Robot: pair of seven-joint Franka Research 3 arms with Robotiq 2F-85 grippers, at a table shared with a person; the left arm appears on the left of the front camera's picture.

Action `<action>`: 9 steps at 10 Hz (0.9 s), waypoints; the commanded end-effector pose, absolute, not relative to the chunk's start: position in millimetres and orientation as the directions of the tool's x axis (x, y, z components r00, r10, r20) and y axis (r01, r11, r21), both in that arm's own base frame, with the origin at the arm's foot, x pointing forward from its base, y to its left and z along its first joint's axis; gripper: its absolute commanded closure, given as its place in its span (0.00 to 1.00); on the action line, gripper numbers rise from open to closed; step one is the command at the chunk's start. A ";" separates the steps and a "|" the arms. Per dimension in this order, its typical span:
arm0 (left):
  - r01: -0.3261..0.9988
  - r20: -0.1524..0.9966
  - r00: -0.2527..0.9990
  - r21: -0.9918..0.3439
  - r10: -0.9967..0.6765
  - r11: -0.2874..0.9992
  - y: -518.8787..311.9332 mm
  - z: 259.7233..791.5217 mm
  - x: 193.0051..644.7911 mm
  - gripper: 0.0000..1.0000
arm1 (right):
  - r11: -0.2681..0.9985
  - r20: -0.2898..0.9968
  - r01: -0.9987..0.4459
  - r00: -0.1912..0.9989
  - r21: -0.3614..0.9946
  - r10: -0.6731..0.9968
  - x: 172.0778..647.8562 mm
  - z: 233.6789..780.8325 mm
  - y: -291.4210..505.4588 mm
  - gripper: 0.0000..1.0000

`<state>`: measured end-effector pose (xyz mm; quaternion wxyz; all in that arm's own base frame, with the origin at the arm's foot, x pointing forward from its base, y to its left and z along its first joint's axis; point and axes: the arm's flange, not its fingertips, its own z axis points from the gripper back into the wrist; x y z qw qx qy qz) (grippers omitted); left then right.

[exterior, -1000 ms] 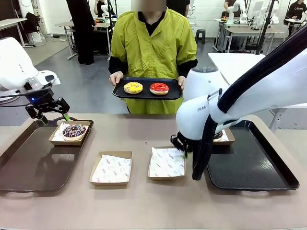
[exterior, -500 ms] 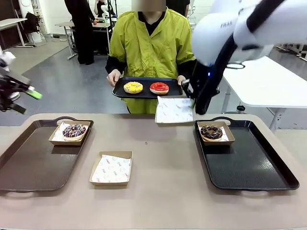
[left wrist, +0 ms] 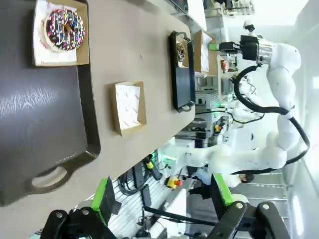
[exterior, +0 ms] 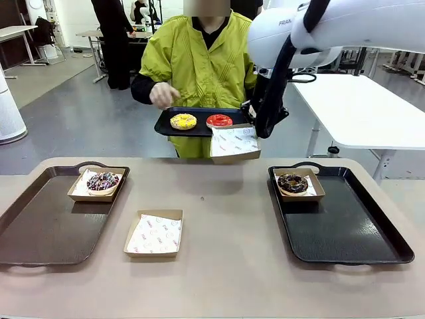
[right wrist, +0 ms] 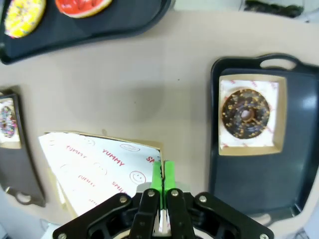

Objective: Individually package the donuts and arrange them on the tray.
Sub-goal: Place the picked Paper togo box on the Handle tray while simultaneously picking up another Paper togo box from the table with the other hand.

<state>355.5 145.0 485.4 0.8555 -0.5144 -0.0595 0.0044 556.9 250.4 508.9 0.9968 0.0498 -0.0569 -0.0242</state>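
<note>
— As you read the front view, list the donuts first.

— Item one, yellow donut (exterior: 183, 121) and red donut (exterior: 219, 120): side by side on the serving tray (exterior: 166, 128) that a person holds beyond the table's far edge. The person's hand (exterior: 161, 95) is raised above the tray's left end. Item two, sprinkled donut (exterior: 102, 181): boxed, at the far corner of the brown tray (exterior: 40, 232) on your left. Item three, chocolate donut (exterior: 292, 182): boxed, at the far corner of the black tray (exterior: 345, 232) on your right.

— And the grippers?

— Right gripper (right wrist: 162, 172): your right wrist view gives its green pads pinched tight on the rim of the lifted box (right wrist: 99, 159), empty and paper-lined. From the front that box hangs tilted just before the serving tray and covers its near right corner. The fingers there are lost behind the arm's black cable. Left gripper (left wrist: 162, 193): the left wrist view has the jaws spread wide, nothing between them, looking down on the brown tray.

— Anything cut off?

— In the right wrist view the yellow donut runs off the top edge and the sprinkled donut off the left edge. A spare box (exterior: 154, 233), also empty, lies on the table between the two table trays.
</note>
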 end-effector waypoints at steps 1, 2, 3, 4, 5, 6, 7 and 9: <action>0.001 0.052 0.992 -0.909 0.111 0.417 149.6 476.3 365.3 0.00 | 0.996 0.058 0.027 0.998 0.080 -0.032 580.2 514.1 261.0 1.00; -0.019 0.040 0.991 -0.900 0.125 0.435 150.0 475.4 367.2 0.00 | 0.995 0.042 0.012 0.999 0.104 -0.017 585.5 512.1 262.6 1.00; -0.020 0.043 0.991 -0.886 0.126 0.463 151.4 475.6 367.1 0.00 | 0.994 0.029 0.005 1.000 0.110 -0.008 587.9 509.7 263.3 1.00; -0.015 0.046 0.992 -0.882 0.119 0.471 153.9 475.8 368.9 0.00 | 0.995 0.021 0.008 1.000 0.104 -0.010 590.4 507.0 262.5 1.00; -0.007 0.045 0.994 -0.894 0.103 0.448 153.4 467.1 362.9 0.00 | 0.997 0.034 -0.014 0.999 0.078 0.011 592.4 501.1 259.5 1.00; -0.007 0.045 0.994 -0.894 0.103 0.448 153.4 467.1 362.9 0.00 | 0.995 0.044 0.027 0.999 0.094 -0.032 582.9 502.9 263.4 1.00; -0.007 0.045 0.994 -0.894 0.103 0.448 153.4 467.1 362.9 0.00 | 0.995 0.044 0.027 0.999 0.094 -0.032 582.9 502.9 263.4 1.00; -0.007 0.045 0.994 -0.894 0.103 0.448 153.4 467.1 362.9 0.00 | 0.995 0.044 0.027 0.999 0.094 -0.032 582.9 502.9 263.4 1.00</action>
